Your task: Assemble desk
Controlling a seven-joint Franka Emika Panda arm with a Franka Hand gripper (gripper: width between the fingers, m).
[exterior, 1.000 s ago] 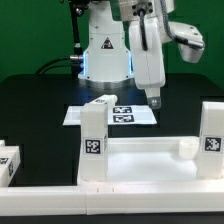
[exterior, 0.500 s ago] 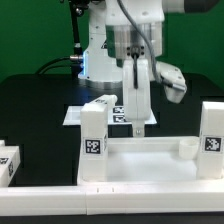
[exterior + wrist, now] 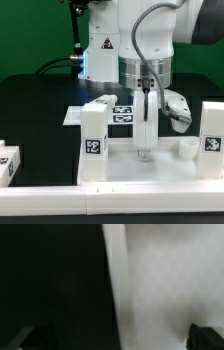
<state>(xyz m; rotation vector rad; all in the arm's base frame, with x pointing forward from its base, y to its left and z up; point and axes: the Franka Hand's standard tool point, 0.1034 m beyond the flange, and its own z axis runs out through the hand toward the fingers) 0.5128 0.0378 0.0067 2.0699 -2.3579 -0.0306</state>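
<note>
Hanging tip-down, the robot's two-finger gripper [image 3: 143,154] holds its dark fingers [image 3: 40,339] wide apart, clasping nothing. Between and beneath them lies the white plastic rectangular tabletop panel [image 3: 168,166], its edge against the black table [image 3: 50,280]. A white square-section tagged leg [image 3: 93,140] stands upright beside the fingers.

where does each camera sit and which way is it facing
Exterior view: low, facing the arm across the tabletop and upright legs; arm and hand show.
Wrist view: on the wrist, looking down at the tabletop's edge against the black table; only two fingertips show.
Shared: the tabletop and the hand.
</note>
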